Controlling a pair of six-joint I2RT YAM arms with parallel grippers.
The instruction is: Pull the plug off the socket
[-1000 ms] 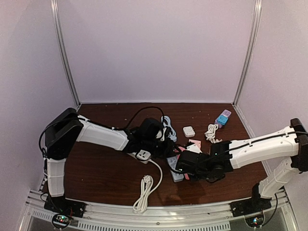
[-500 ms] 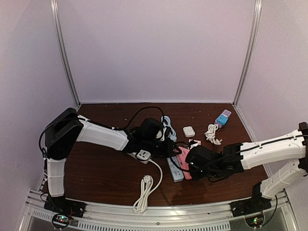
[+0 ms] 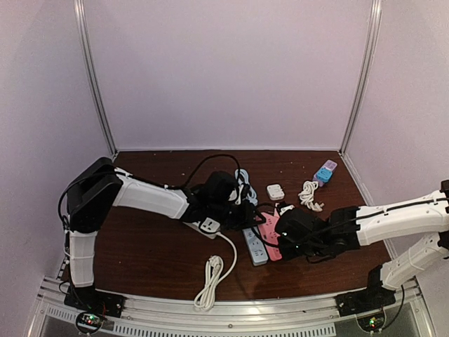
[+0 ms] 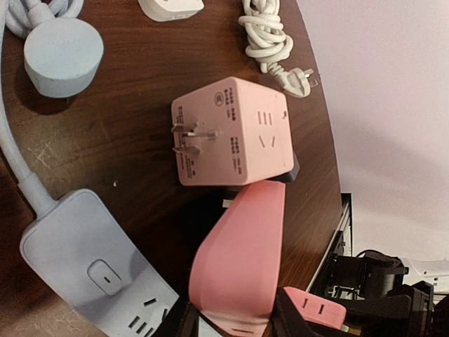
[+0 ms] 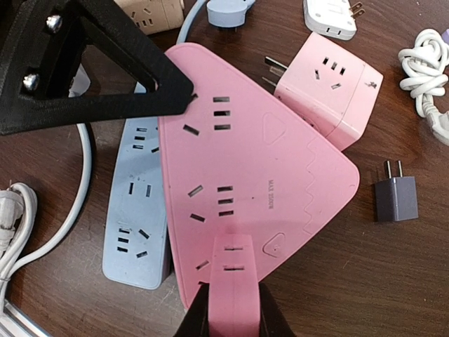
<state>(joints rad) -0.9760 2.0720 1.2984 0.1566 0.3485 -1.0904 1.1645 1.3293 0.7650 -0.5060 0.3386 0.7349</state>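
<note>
Plug [image 5: 233, 274] clenched in right gripper [image 5: 230, 312] at near end of pink strip [image 5: 245, 168] | left gripper [image 4: 235, 319] clamps opposite corner | judged pull: away from left.

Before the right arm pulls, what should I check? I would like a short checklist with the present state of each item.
1. Right end effector clamps the plug: ok.
2. Plug sits in the pink strip, not yet out: ok.
3. Left end effector holds the pink strip down: cannot tell. One finger lies over its far corner, but how firmly is unclear.
4. Cube adapter is apart from the plug: ok.
5. Blue strip is free of the pink strip: not ok. They lie edge to edge, so it may be dragged along.
</note>
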